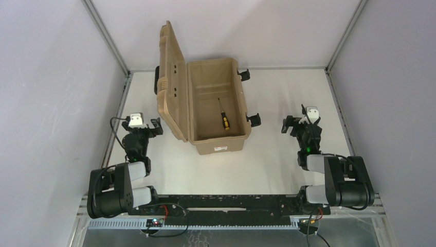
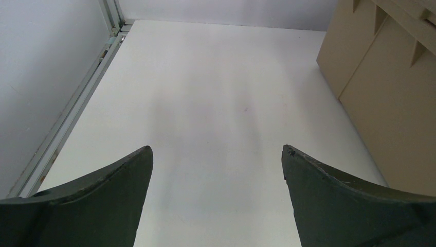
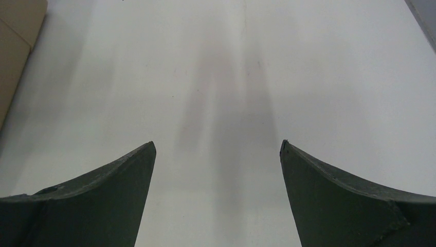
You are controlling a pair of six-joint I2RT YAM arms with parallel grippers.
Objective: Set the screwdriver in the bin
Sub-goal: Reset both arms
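Note:
The screwdriver (image 1: 223, 116), thin dark shaft and black-and-yellow handle, lies on the floor inside the tan bin (image 1: 193, 110), which stands open at the table's middle with its lid tipped up to the left. My left gripper (image 1: 145, 128) is open and empty, left of the bin's lid; in the left wrist view (image 2: 217, 150) only bare table lies between its fingers, with the bin's lid (image 2: 391, 87) at the right. My right gripper (image 1: 302, 122) is open and empty, right of the bin; in the right wrist view (image 3: 217, 145) the bin's corner (image 3: 15, 41) shows at far left.
Black latches (image 1: 253, 119) stick out from the bin's right side. A metal frame rail (image 2: 72, 108) runs along the table's left edge. White enclosure walls stand at the back and sides. White table (image 1: 288, 164) surrounds the bin.

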